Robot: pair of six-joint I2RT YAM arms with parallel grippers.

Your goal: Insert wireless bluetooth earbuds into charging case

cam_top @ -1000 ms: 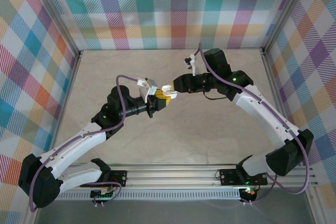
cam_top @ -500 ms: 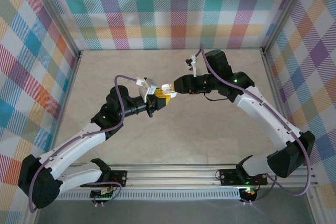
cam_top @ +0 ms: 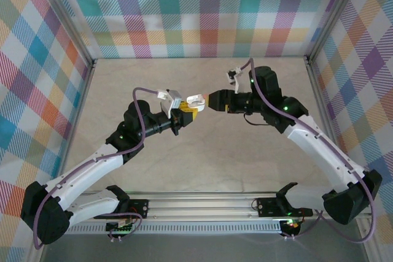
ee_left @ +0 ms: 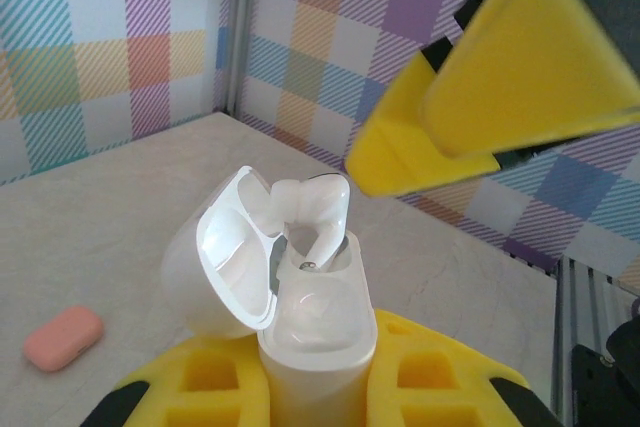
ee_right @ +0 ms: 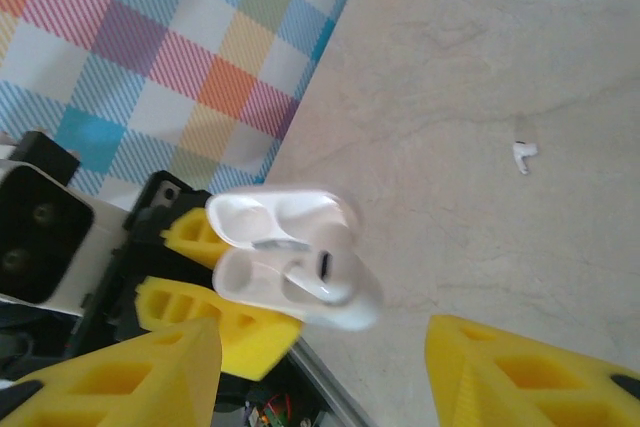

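L fingers [ee_left: 440, 382] clamp the open case [ee_left: 320, 342]; white bud [ee_left: 318, 209] stands tilted in its slot, likely part-seated. R fingers [ee_right: 520, 372] spread, empty. Next we press it home, then fetch 2nd bud [ee_right: 523, 154] off surface [ee_right: 480, 37].

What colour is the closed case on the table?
The closed case is salmon-pink, clearest in the left wrist view.

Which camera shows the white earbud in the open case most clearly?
Left wrist: the white earbud is close and sharp, stem in the open charging case, head tilted up. Right wrist shows it blurred; in top external, earbud and case merge into a small white shape.
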